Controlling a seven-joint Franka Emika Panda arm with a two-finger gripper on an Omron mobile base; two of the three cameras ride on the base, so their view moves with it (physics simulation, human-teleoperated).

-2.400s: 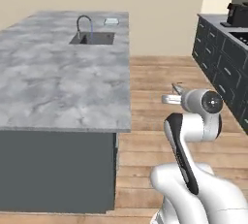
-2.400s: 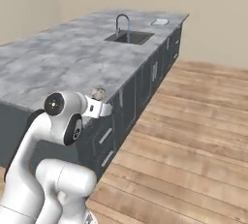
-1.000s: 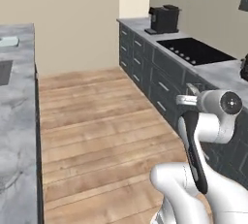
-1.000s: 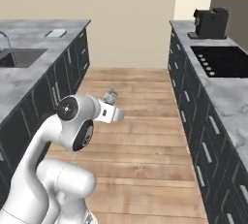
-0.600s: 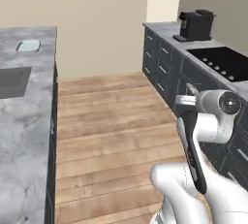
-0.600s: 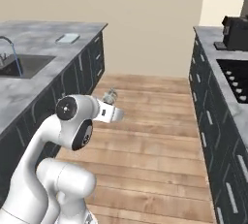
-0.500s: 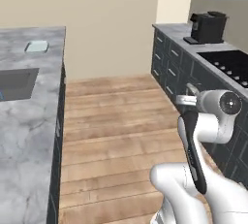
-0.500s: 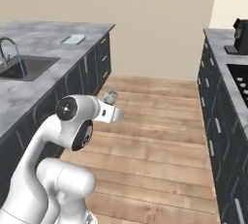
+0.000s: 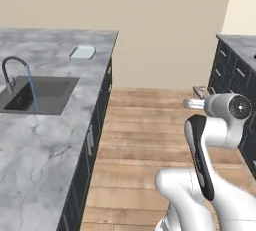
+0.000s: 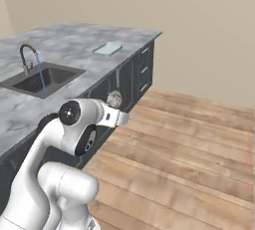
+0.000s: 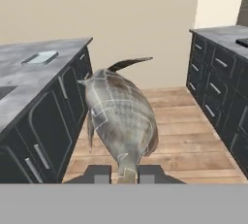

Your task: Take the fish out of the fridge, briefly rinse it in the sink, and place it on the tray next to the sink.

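- Since half a second ago my base has swung, and the sink [image 9: 40,94] now sits nearer in the left base view.
- My jaws are closed on the fish [image 11: 121,116], held over the floor [image 10: 189,144].
- I see the tray [image 9: 82,52] near the surface's far edge, beyond the sink.

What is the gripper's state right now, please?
Gripper: shut on the fish, held between its fingertips.

Evenly and softly lit, with no clear source and no glare. Faint shading only under the grey marble worktop [image 9: 45,140] edge. Rendered and slightly soft throughout; blurriest on the far beige wall [image 10: 199,25]. No edge distortion.
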